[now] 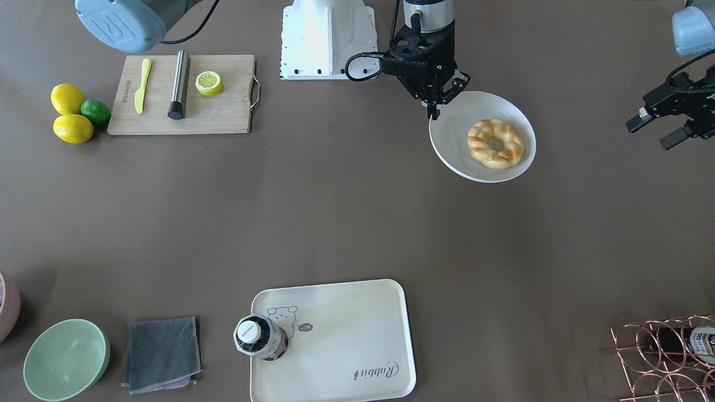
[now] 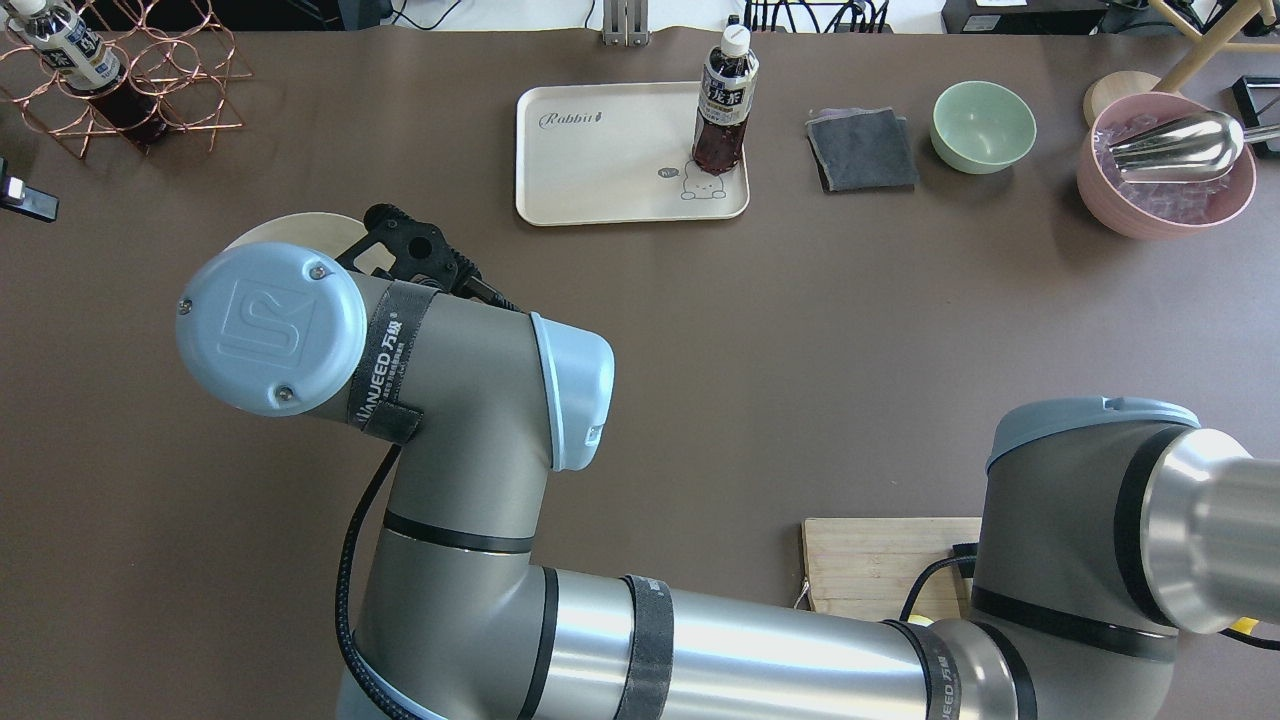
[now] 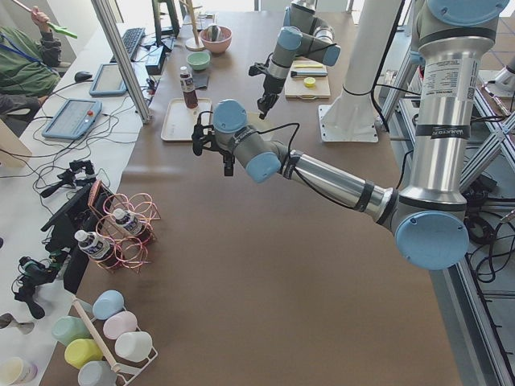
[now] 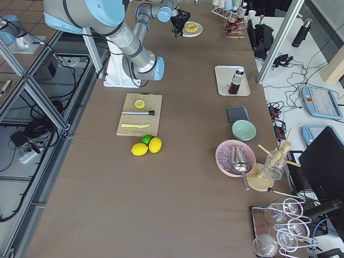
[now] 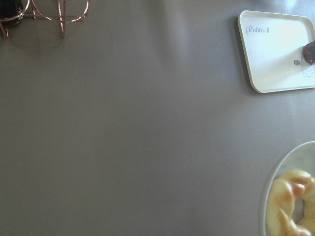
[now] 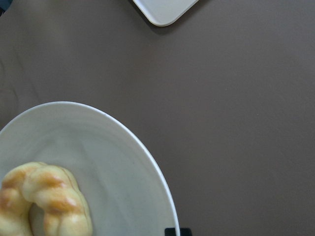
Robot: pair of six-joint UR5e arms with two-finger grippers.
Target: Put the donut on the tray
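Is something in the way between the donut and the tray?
Nothing visible is. The donut lies on the white plate, and only bare table lies between it and the tray. A bottle stands on the tray's bear corner; the rest of the tray is free.

We see a long table [image 4: 177,177] under a matte brown cover, evenly lit, with soft glare in patches. Along its operators' side runs a white desk [image 3: 48,153] strewn with cables, a keyboard [image 3: 129,42] and tablet-like pendants [image 3: 71,117] — a seated person in green [image 3: 20,56] shows at the corner. Aluminium frame posts [image 3: 121,56] rise beside the table. On the far side, tiled floor [image 4: 24,102] shows beneath more framing.
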